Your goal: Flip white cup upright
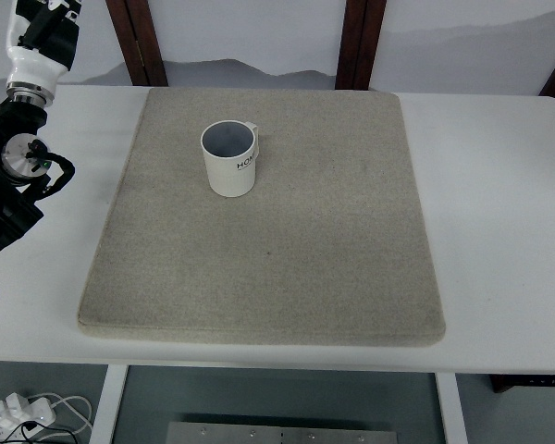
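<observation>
A white cup [230, 159] stands upright on the grey mat [268, 268], in its far left part. Its open mouth faces up, its handle points to the far right, and dark print shows on its side. My left arm [18, 157] is moving over the table's left edge, well to the left of the cup. Its hand [42, 42] reaches toward the far left corner, is partly cut off by the picture's edge, and touches nothing. My right arm is out of view.
The mat lies on a white table [499, 203]. A white wall and dark wooden posts [139, 42] stand behind the table. A white power strip with cables [18, 412] lies on the floor at the near left.
</observation>
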### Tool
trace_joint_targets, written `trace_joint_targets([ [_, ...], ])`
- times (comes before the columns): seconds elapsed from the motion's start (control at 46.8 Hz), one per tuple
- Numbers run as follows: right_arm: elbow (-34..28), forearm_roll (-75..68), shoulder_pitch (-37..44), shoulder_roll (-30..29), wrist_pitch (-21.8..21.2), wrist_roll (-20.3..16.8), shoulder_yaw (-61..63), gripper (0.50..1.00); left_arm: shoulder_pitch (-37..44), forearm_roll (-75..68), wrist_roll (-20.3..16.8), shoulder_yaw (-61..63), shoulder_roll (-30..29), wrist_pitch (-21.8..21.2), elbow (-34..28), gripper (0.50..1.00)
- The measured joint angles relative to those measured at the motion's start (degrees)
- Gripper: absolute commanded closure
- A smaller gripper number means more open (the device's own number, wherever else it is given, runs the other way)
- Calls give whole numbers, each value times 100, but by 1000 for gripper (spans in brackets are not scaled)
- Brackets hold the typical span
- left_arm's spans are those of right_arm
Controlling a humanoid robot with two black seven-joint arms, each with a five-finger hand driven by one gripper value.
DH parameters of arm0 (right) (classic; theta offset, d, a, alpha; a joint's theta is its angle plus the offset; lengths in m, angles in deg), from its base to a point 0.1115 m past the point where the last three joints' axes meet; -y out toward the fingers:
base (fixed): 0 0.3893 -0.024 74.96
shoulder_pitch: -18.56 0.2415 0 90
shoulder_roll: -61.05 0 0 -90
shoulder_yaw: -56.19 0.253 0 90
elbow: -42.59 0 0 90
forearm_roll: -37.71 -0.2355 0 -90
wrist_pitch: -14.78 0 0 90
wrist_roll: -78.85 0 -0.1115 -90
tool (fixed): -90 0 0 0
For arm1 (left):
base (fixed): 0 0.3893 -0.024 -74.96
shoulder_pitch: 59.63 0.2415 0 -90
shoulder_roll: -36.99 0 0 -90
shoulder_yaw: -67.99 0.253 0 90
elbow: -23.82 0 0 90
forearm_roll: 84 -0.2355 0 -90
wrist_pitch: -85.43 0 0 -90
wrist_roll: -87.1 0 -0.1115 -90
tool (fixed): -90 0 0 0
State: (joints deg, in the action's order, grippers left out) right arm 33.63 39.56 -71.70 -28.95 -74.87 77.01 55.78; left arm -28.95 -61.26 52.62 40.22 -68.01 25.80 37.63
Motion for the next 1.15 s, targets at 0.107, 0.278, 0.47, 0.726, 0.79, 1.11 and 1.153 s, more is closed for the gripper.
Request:
trace_joint_targets([
  [0.107, -3, 0, 0, 0, -30, -1, 22, 548, 84, 277, 456, -248, 60, -387, 10, 504],
  [0.278, -18, 15, -8, 0, -45, -1, 19, 548, 148, 294, 1210, -788, 243, -934, 1, 504],
  [0.47, -18, 15, -24, 0, -44, 0, -6, 548, 200, 300, 1648, -1279, 373, -1095, 14, 504],
  [0.726, -18, -1, -27, 0, -44, 0, 22, 548, 280, 300, 2155, -1735, 500, -966, 31, 504],
  [0.79, -18, -1, -27, 0, -45, 0, 32, 548, 293, 290, 2359, -1731, 557, -902, 40, 504],
  [1.11, -18, -1, -26, 0, -52, 0, 36, 548, 316, 218, 2549, -1671, 658, -638, 14, 504],
  [1.153, -18, -1, -26, 0, -52, 0, 35, 548, 316, 215, 2549, -1657, 657, -628, -2, 504],
])
